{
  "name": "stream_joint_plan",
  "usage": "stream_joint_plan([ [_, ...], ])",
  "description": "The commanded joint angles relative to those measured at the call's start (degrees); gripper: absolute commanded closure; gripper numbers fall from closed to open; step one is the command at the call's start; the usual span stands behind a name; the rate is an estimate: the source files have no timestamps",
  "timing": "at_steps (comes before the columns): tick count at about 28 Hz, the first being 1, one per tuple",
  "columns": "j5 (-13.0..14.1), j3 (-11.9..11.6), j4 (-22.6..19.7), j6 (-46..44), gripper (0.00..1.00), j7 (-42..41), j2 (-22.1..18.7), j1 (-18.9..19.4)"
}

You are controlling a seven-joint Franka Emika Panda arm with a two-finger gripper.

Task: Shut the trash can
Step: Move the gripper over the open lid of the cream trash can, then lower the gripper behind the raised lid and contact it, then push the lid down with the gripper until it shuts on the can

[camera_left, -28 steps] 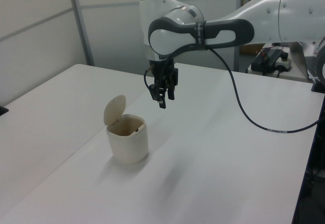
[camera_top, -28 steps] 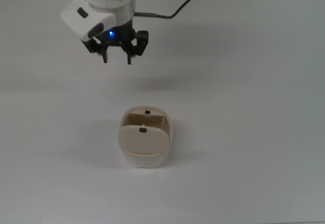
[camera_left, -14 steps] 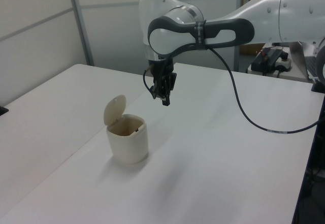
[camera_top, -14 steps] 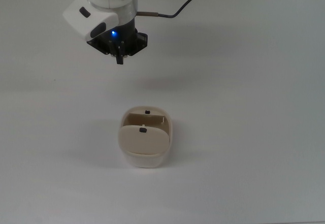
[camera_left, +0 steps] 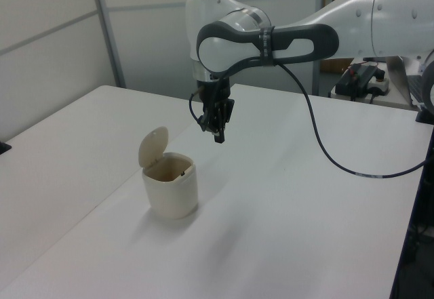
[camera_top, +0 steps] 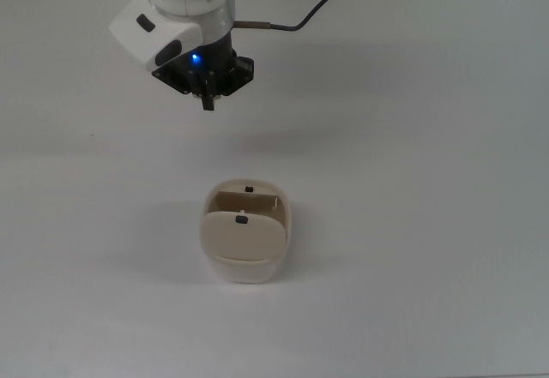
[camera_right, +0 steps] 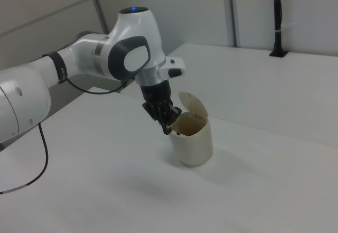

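Hovering above the white table [camera_top: 412,181], the black 2-finger gripper [camera_top: 207,102] has its fingers pressed together, holding nothing. The small cream-beige plastic trash can [camera_top: 247,248] stands near the top view's centre, well apart from the gripper, its flat lid [camera_left: 153,147] tilted up and its mouth open. A black cable [camera_left: 325,151] trails from the arm.

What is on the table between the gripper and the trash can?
Nothing: in the top view, only bare white table separates the gripper from the trash can.
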Motion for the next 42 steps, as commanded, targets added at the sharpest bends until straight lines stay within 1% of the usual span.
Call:
stream_joint_plan([
  [1,1.08,0.05,-0.33,1.43,1.0,1.08,-0.34,0.22],
  [3,1.69,0.05,-0.16,3.53,1.0,1.35,0.1,0.48],
  [5,2.74,0.05,0.11,7.56,1.0,1.87,0.28,0.57],
  [8,3.97,0.05,0.11,14.76,1.0,5.72,0.81,0.57],
  [13,4.06,0.05,0.11,22.07,1.0,8.81,1.86,0.74],
  [14,4.15,0.05,0.11,25.3,1.0,9.6,2.12,0.83],
  [19,4.06,0.4,0.02,34.81,1.0,14.08,4.06,1.27],
  [20,3.98,0.4,0.02,38.4,1.0,15.74,4.84,1.45],
  [23,3.71,0.4,0.02,42.55,1.0,16.46,5.82,1.8],
  [30,3.45,0.4,0.11,47.74,1.0,16.38,8.36,2.5],
  [35,3.27,0.4,0.02,48.01,1.0,16.2,9.24,2.5],
  [36,2.84,0.4,0.02,47.93,1.0,16.2,9.33,2.5],
  [42,1.95,0.4,-0.51,46.26,1.0,16.11,8.72,2.5],
])
